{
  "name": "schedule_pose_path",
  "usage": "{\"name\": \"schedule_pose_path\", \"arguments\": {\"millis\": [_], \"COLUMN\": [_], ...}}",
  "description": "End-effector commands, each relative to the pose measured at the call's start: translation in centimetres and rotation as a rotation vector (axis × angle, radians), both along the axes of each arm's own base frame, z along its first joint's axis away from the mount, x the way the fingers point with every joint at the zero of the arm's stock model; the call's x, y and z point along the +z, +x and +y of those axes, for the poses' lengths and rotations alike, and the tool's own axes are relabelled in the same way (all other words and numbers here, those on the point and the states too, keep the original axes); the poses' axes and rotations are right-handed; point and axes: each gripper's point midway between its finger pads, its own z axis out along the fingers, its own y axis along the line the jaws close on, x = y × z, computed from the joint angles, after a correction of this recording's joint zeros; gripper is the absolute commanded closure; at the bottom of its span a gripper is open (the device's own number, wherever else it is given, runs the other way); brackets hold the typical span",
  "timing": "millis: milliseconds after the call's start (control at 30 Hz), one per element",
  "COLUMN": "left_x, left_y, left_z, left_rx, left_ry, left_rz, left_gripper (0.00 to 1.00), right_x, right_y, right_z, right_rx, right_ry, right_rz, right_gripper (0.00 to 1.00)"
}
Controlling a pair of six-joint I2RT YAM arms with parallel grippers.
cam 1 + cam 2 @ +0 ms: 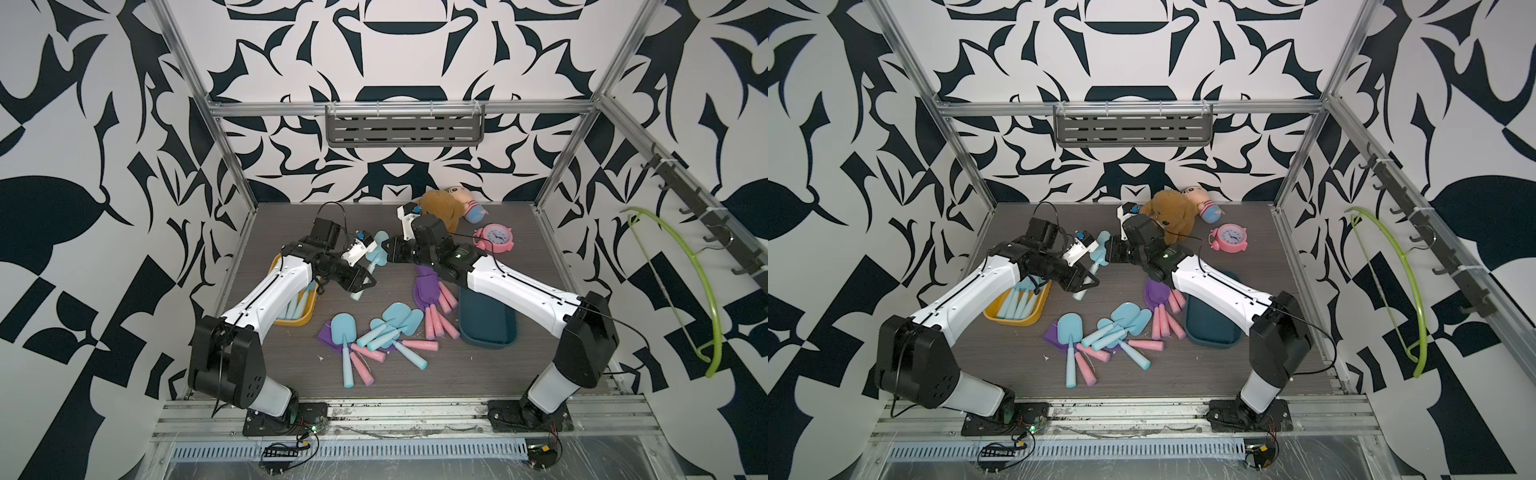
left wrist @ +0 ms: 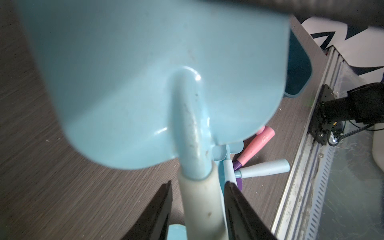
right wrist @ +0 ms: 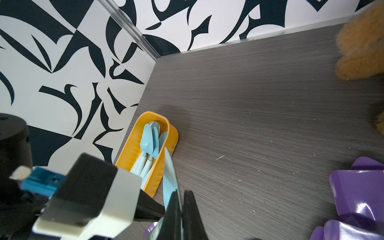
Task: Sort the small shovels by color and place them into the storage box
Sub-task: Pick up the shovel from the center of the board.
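Left arm (image 1: 270,293) and right arm (image 1: 519,286) stretched inward, wrists nearly meeting! Left claw (image 1: 369,275) straddled the handle of the blue shovel (image 2: 145,83), jaws parted; right claw (image 3: 182,196) pinched tight on its blade.

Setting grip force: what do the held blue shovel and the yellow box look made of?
Blue shovel: probably hard plastic, glossy, bright highlights on its moulded ridge; handle duller, scuffed. Yellow box: probably plastic, smooth with slight sheen, ribbed inner wall.
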Motion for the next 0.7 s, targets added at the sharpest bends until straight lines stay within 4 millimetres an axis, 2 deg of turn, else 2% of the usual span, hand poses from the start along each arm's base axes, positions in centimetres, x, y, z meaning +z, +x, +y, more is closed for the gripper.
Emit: {"name": "schedule_pose_path", "arguments": {"millis": [0,233,400,500,667], "left_x": [0.8,1.3,1.0,0.9,0.9], "left_y": [0.8,1.1,1.2,1.1,1.0], "left_z": [0.2,0.7,0.7,0.6,0.6], "left_rx": [0.027,0.052,0.054,0.052,0.046], "left_ry": [0.011,0.032,0.034,0.033,0.026], "left_rz": [-0.043,-0.07,-0.063,-0.058,-0.054], "left_gripper": [0.55,0.51,0.5,0.56,0.8], "right_x": [1.5,0.1,0.1,0.2,0.4], "right_y": [-0.1,0.0,0.0,-0.1,-0.2], "right_z": [1.1,1.1,1.3,1.5,1.9], "right_rx": [0.019,0.009,0.008,0.016,0.032], "right_ry": [0.071,0.038,0.043,0.05,0.066], "right_rz": [-0.018,0.01,0.016,0.014,0.009], "right_gripper": [1.0,1.0,1.0,1.0,1.0]}}
